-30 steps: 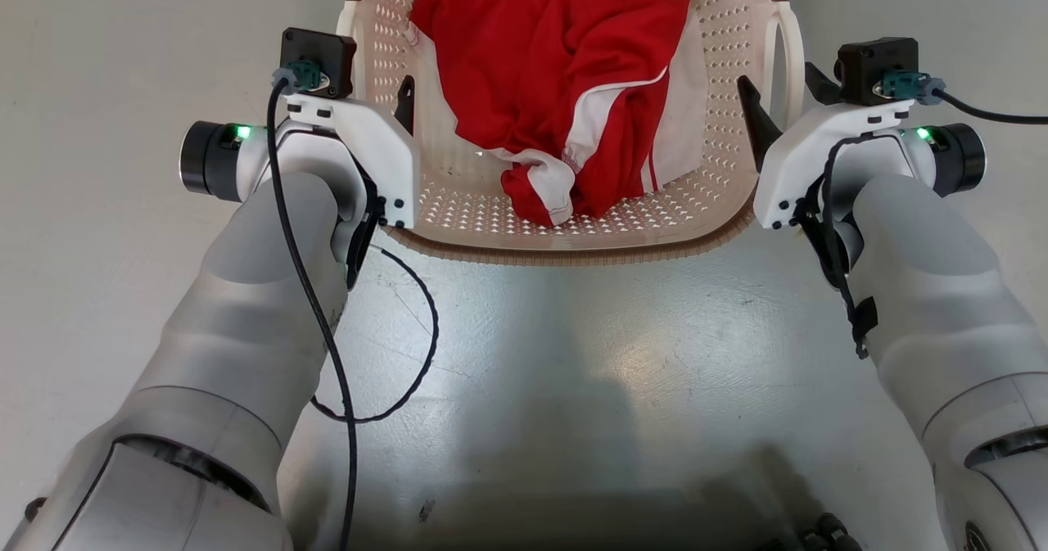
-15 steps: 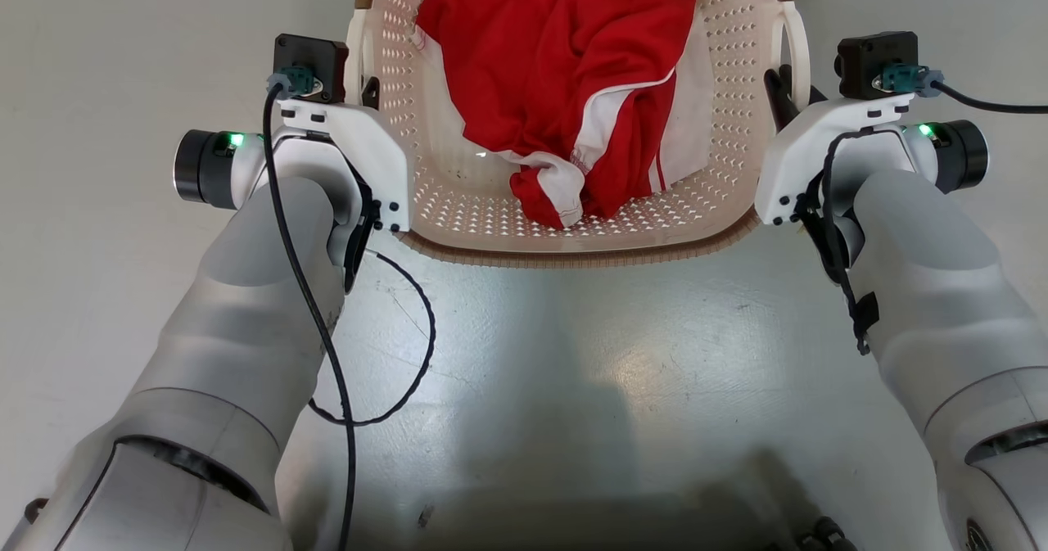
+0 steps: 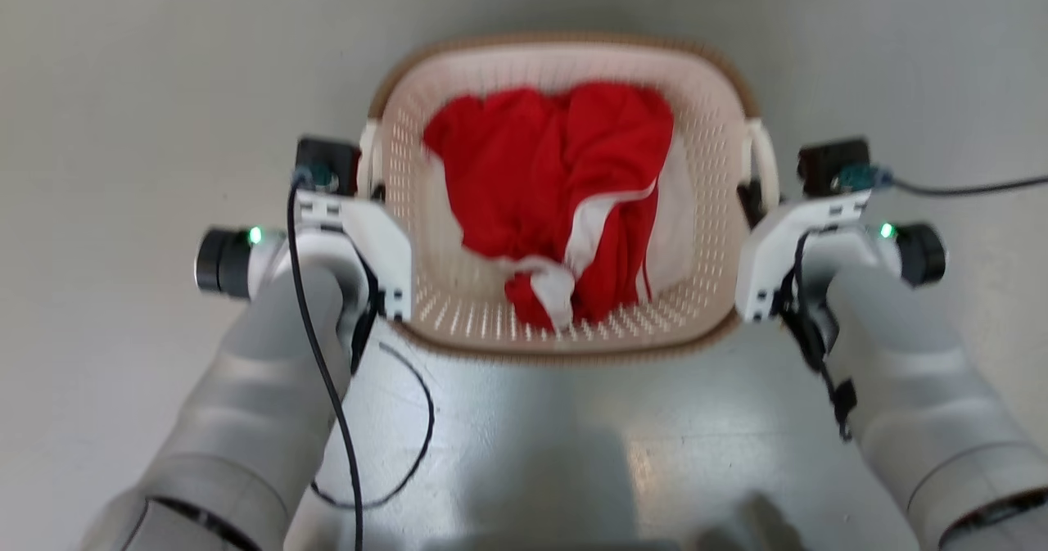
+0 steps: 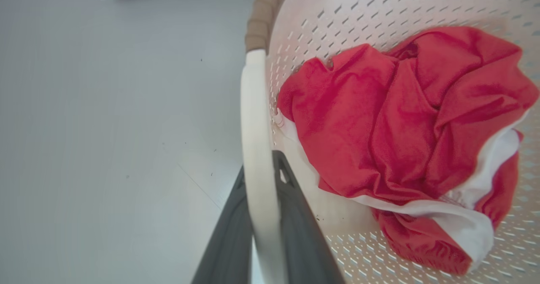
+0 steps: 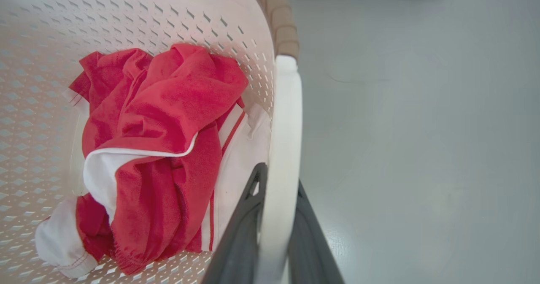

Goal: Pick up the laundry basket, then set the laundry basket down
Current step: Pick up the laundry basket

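**Both hands clamped on the basket's handles**

In the head view we see the laundry basket (image 3: 720,207) lying toward 12 o'clock from the middle of the picture, over a pale grey floor (image 3: 123,125). That view is blurred, so we cannot tell whether the basket's base touches the floor or hangs just above it.

The left hand (image 4: 259,162) sits at the basket's 9 o'clock side. Its two dark fingers are drawn nearly together, one on each face of the left loop handle (image 4: 255,119), pinching the white band between them.

The right hand (image 5: 280,175) mirrors it at the 3 o'clock side. It is closed in the same way on the right loop handle (image 5: 284,119), with one finger inside the basket wall and the other outside.

Inside the basket lies a crumpled red garment (image 3: 540,182) with white trim (its folds spread over the middle of the basket's floor). The brown woven-look rim (image 5: 282,26) runs on from the top of each handle.

A black cable (image 3: 327,387) trails down along the left forearm toward 6 o'clock.
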Controlling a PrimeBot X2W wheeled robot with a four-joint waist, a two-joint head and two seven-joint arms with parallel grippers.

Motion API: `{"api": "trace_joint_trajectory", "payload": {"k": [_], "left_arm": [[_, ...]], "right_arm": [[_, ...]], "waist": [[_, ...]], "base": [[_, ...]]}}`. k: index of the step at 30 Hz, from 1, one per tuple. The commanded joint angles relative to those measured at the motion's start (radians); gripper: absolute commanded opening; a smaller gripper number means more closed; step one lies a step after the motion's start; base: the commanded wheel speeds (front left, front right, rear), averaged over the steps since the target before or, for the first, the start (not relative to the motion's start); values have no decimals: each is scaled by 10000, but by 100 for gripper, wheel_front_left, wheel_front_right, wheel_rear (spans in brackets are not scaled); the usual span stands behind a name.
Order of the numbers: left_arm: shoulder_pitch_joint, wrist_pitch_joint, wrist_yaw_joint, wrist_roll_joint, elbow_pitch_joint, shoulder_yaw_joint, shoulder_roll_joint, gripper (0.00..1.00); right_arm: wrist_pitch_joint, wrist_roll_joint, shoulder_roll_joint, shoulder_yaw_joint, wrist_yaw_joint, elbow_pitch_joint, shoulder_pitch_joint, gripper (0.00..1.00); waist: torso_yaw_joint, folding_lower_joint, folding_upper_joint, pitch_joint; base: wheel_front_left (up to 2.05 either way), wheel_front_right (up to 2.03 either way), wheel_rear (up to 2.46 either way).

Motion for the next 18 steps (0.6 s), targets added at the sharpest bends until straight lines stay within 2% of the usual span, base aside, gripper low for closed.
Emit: {"api": "trace_joint_trajectory", "payload": {"k": [1, 7, 18], "left_arm": [[276, -41, 69, -42, -82, 59, 208, 0], [1524, 122, 112, -316, -58, -20, 208, 0], [3636, 482, 107, -943, -140, -333, 208, 0]], "right_arm": [[59, 103, 208, 326, 69, -234, 593, 0], [571, 904, 208, 1264, 69, -482, 1693, 0], [1257, 1996, 208, 2309, 69, -648, 3386, 0]], "waist": [[-51, 0, 0, -456], [-226, 0, 0, -1756], [-612, 0, 0, -4628]], "base": [[0, 0, 0], [0, 0, 0], [0, 0, 0]]}}
